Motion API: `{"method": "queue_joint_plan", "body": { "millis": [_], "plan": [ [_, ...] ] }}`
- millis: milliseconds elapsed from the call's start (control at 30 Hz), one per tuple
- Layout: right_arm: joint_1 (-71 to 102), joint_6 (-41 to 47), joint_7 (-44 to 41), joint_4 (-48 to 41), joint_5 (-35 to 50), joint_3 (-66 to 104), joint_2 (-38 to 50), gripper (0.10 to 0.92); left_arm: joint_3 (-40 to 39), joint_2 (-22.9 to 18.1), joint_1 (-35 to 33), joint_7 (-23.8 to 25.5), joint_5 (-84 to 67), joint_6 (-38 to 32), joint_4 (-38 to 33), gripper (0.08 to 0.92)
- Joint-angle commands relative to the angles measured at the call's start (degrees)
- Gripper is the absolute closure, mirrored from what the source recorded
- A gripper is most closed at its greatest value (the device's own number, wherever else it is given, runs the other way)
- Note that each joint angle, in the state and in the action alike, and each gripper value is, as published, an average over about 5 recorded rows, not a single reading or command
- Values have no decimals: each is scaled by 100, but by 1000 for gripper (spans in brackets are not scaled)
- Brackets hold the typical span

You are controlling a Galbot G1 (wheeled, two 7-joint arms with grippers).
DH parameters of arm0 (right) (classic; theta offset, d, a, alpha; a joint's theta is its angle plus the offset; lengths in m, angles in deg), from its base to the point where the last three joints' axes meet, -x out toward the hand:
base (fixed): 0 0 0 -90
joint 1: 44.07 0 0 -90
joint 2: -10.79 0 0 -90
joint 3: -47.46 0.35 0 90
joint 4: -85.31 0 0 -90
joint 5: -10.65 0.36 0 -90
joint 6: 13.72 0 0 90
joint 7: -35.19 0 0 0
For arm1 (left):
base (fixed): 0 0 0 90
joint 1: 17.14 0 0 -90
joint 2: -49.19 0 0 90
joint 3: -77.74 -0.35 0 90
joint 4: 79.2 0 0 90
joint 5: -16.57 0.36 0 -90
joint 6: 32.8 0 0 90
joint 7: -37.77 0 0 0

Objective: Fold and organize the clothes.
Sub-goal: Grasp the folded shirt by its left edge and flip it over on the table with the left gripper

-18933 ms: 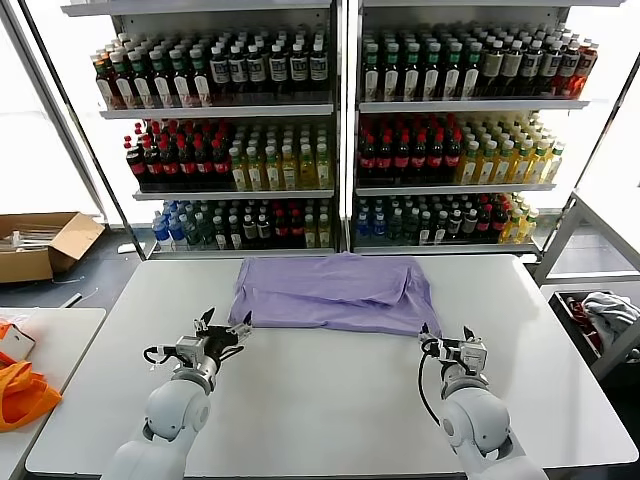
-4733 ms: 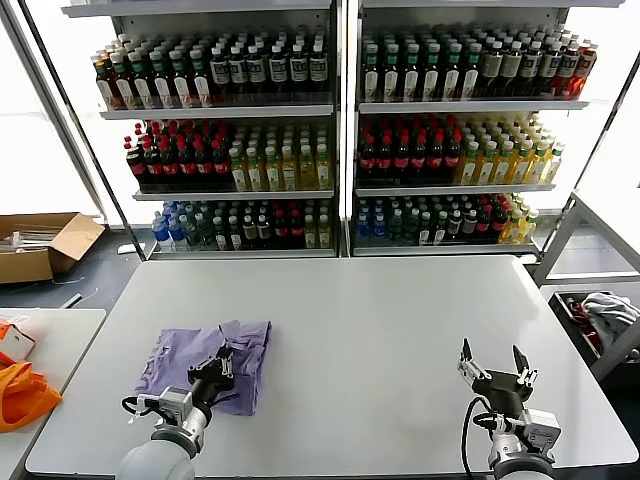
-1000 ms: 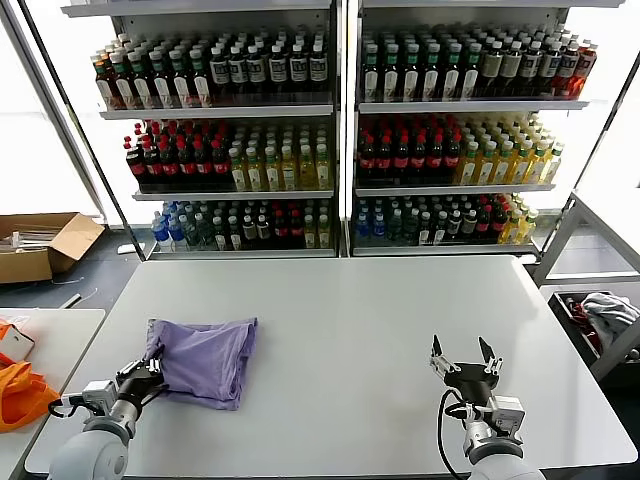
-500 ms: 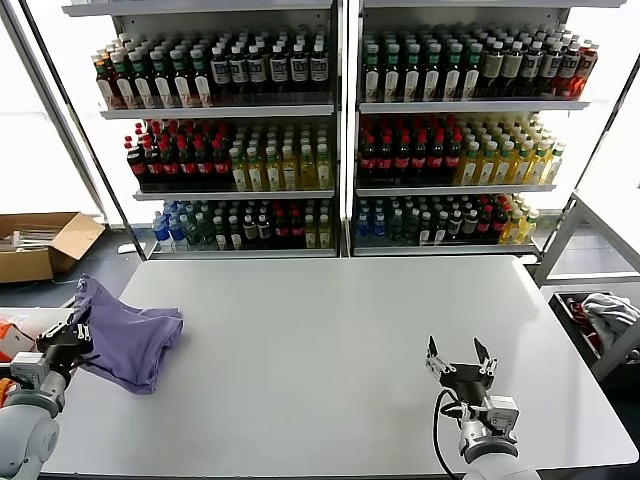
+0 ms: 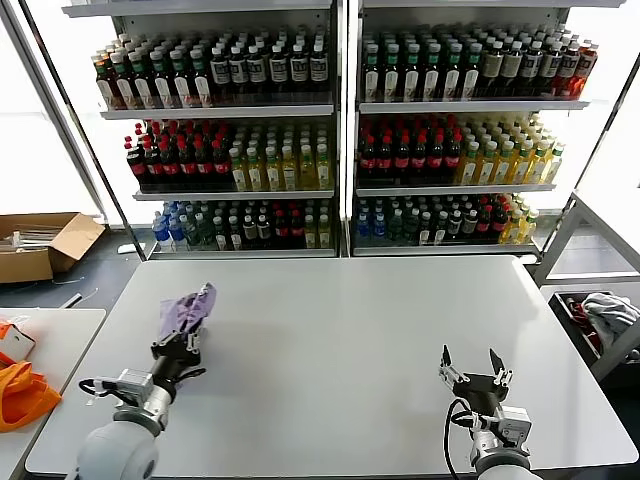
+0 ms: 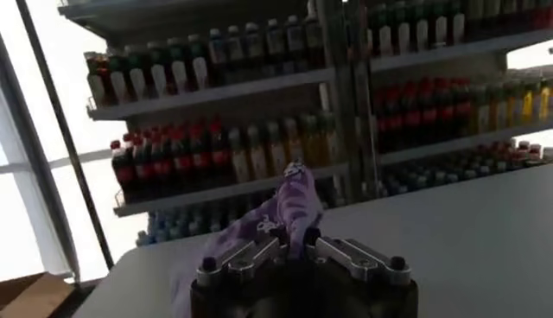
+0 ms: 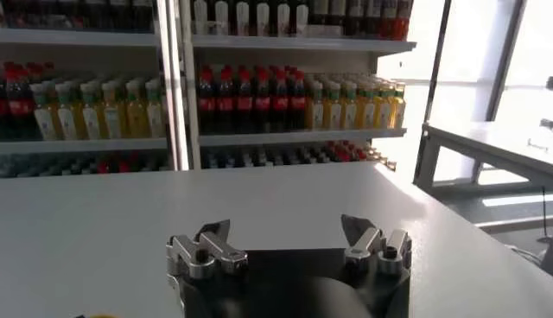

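The lavender T-shirt (image 5: 188, 310) is bunched into a small hanging bundle, held up above the left part of the white table (image 5: 350, 330). My left gripper (image 5: 183, 345) is shut on its lower end, pointing up and away from me. In the left wrist view the cloth (image 6: 289, 200) rises from between the closed fingers (image 6: 259, 251) and drapes off to one side. My right gripper (image 5: 470, 372) stands open and empty near the table's front right. In the right wrist view the right gripper (image 7: 285, 235) has only bare tabletop between its spread fingertips.
Drink-bottle shelves (image 5: 340, 130) stand behind the table. An orange bag (image 5: 20, 395) lies on a side table at the left. A cardboard box (image 5: 45, 243) sits on the floor beyond it. A grey-white cloth bundle (image 5: 605, 312) lies low at the far right.
My left gripper swung back from beyond the table's left edge to over its left part, and the shirt now hangs bunched upright. The right gripper shifted slightly right and nearer.
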Motion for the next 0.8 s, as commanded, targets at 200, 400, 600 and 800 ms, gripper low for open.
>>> {"method": "queue_joint_plan", "body": {
  "millis": [200, 400, 600, 800],
  "plan": [
    [339, 15, -32, 107, -304, 147, -299, 203, -3210, -1728, 1306, -235, -633, -63, 1274, 856],
    [304, 15, -45, 51, -309, 109, -310, 203, -3346, -2115, 1527, -643, -1572, -307, 1160, 747],
    [152, 159, -49, -9, 149, -108, -172, 203, -3069, -1997, 1455, -770, -1617, -151, 685, 574],
    [-353, 613, 148, -131, 1423, -511, 22, 203, -2193, -1466, 1359, -836, -954, 31, 401, 401]
  ]
}}
